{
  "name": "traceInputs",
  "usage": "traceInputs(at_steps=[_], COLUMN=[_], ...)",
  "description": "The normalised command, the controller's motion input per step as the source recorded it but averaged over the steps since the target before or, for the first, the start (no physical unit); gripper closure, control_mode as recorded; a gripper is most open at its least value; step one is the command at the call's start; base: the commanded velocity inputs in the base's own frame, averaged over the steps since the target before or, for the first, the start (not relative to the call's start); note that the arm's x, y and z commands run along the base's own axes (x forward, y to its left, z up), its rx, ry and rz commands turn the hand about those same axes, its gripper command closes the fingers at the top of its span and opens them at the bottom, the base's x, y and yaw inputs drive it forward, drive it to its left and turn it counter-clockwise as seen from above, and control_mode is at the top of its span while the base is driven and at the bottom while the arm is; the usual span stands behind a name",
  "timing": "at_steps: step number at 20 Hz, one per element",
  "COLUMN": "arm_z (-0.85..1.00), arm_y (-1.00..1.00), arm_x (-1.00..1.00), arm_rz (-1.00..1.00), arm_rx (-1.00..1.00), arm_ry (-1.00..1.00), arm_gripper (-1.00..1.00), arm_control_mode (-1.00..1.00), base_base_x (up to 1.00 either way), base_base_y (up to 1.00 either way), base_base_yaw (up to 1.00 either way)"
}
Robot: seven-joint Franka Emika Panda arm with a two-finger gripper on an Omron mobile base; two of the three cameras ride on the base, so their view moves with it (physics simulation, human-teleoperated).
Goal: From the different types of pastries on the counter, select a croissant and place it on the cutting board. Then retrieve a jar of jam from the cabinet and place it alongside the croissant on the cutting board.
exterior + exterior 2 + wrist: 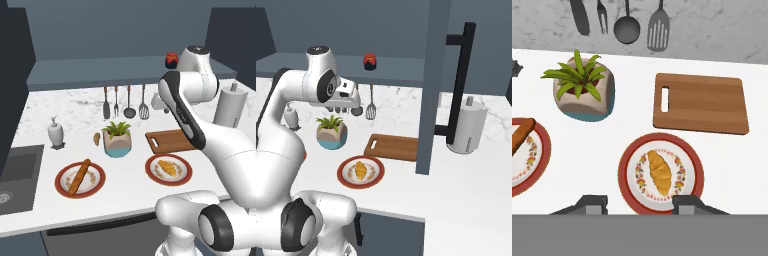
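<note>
The small golden-yellow curved croissant (660, 172) lies alone on a red-rimmed floral plate (626, 165) at the near edge of the white marble-patterned counter (727, 160). The two-finger gripper (640, 201) hangs high above it, its 2 dark fingertips spread wide apart and holding nothing; judging by that pose, it is lining up for the first pick.

Just beyond the plate, slightly right, the rectangular brown wooden cutting board (701, 102) lies bare with its slot handle toward the left, a short carry away. The small red and dark jar of jam (370, 61) sits on the open shelf of the dark blue-grey wall cabinet (437, 75), above the hanging utensils (627, 22).

To the left, a potted green plant (584, 90) stands near the board, and a long brown baguette (79, 176) rests on a second plate (94, 182). A tiny brown oval bun (96, 139) lies left of the plant. A paper towel roll (466, 125) stands far right. Nothing blocks the descent.
</note>
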Motion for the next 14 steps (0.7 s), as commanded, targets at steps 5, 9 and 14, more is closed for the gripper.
traceInputs(at_steps=[5,9,14], arm_z=[-0.01,0.11,0.69], arm_y=[0.00,-0.03,-0.39], arm_x=[-0.01,-0.14,-0.05], arm_rz=[0.00,0.00,0.00], arm_rx=[0.00,0.00,0.00], arm_ry=[-0.01,-0.04,-0.15], arm_gripper=[-1.00,-1.00,-1.00], arm_control_mode=[-1.00,-1.00,-1.00], base_base_x=[0.00,0.00,0.00], base_base_y=[0.00,0.00,0.00], base_base_yaw=[0.00,0.00,0.00])
